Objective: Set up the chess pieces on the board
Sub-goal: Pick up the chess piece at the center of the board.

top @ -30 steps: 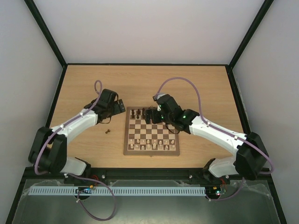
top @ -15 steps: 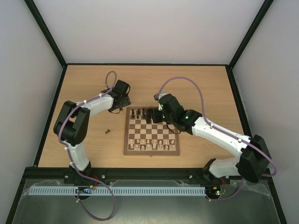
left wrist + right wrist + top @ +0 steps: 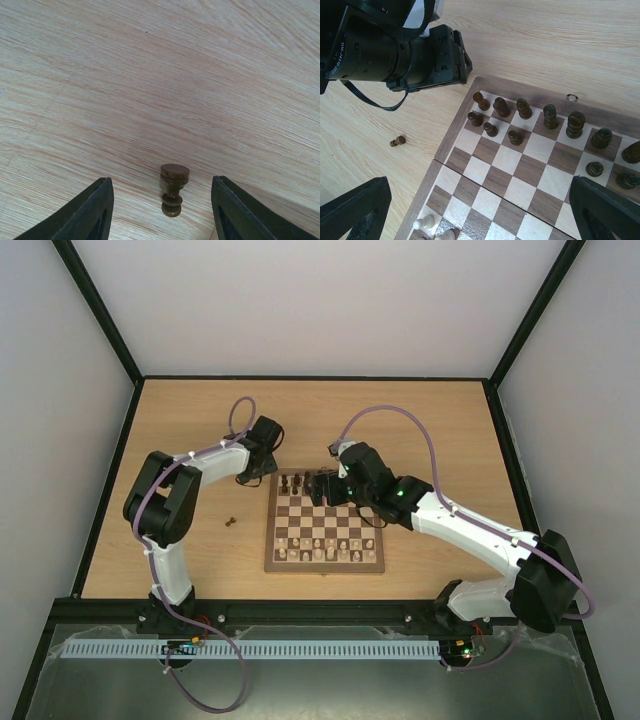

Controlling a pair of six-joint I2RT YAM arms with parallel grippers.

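The dark pawn [image 3: 173, 192] is on the bare table [image 3: 150, 75], some way from the jaws of the left gripper [image 3: 161, 180]. They are apart and grasp nothing yet. Its long axis seems to run along the jaws, wide end away. The right gripper [image 3: 479, 182], spread wide and empty, hangs over the board [image 3: 449, 141], farther off.

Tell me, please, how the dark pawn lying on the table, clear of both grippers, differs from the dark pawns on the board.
The loose pawn lies on its side; the board pawns stand upright. The loose pawn rests alone on the tabletop; the board pawns occupy squares beside taller dark pieces. Both are small and dark brown.
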